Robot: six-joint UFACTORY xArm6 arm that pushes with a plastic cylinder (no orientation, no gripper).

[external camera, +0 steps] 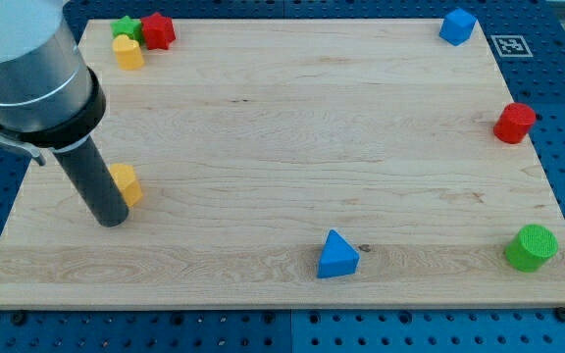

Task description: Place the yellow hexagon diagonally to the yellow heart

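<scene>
End effector: dark rod ending in my tip, resting on the worktop near the view's left edge, a little below mid-height. It has no jaws, so nothing is clasped; it merely touches or nearly touches the block beside it.

Yellow hexagon: immediately to the view's right of the rod, partly hidden behind it, just above my tip.

Yellow heart: far up at the view's top-left corner, well apart from the yellow hexagon and almost straight above it in the view.

Green star: just above the yellow heart, touching or nearly touching it.

Red block: just to the view's right of the green star; shape unclear.

Blue triangle: near the view's bottom edge, right of centre.

Blue block: view's top right.

Red cylinder-like block: view's right edge, upper half.

Green cylinder: view's bottom-right corner.
</scene>
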